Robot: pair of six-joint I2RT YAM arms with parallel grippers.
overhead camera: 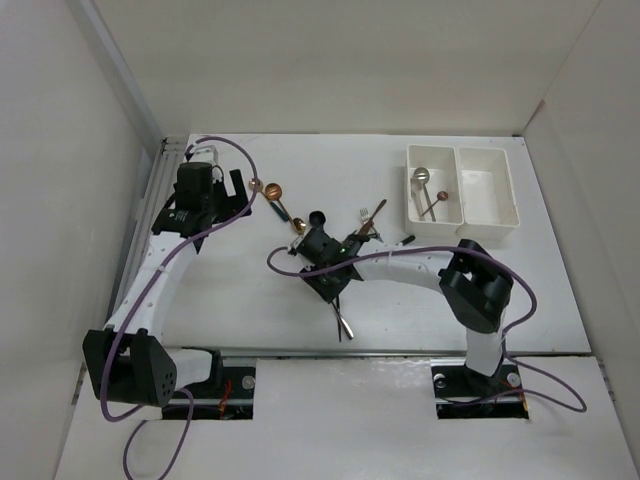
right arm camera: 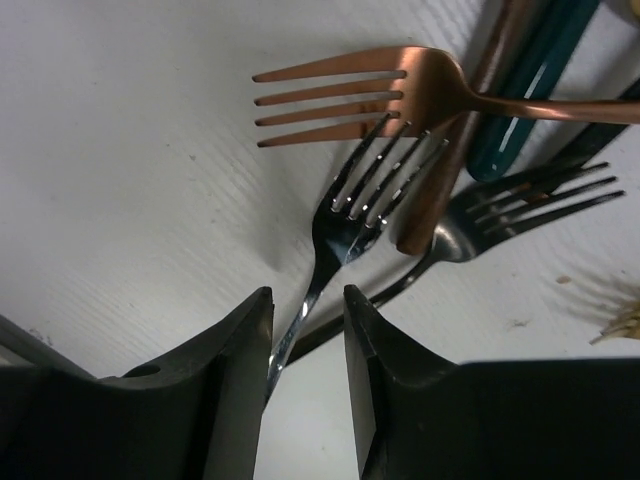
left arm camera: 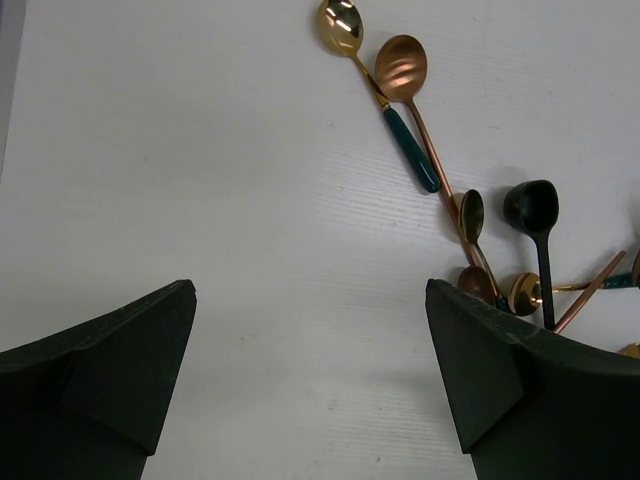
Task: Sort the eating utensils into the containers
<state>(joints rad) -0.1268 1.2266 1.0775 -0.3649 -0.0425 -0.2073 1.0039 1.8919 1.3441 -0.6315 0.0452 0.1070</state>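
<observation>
The right gripper [right arm camera: 307, 340] has its jaws drawn in close on the handle of a silver fork [right arm camera: 375, 185], still part open around it low on the stem. The tines point away from the wrist and ride over a copper fork [right arm camera: 400, 90]. Taking it by the slim handle looks sensible, since that end stands free of the heap while the head is tangled. Just beside it a dark fork [right arm camera: 520, 200] and a green handle [right arm camera: 530, 90] cross the same knot, so a lift could drag neighbours along. From above, this gripper sits over the pile of utensils [overhead camera: 370, 217] in the middle of the surface [overhead camera: 300, 160]. The containers [overhead camera: 485, 195] stand side by side at the far right, and their left bin [overhead camera: 431, 150] holds 2 spoons. I judge this to be the pick of 1 fork, with the carry not yet done. Forks probably belong in the other bin, and most of the pile is unsorted. The left gripper [left arm camera: 310, 380] hangs with its fingers spread wide and nothing between them. It is over bare surface near a gold spoon [left arm camera: 340, 25], a copper spoon [left arm camera: 402, 65] and a black spoon [left arm camera: 530, 205]. That likely keeps it out of the right arm's way while leaving the spoons within reach.
</observation>
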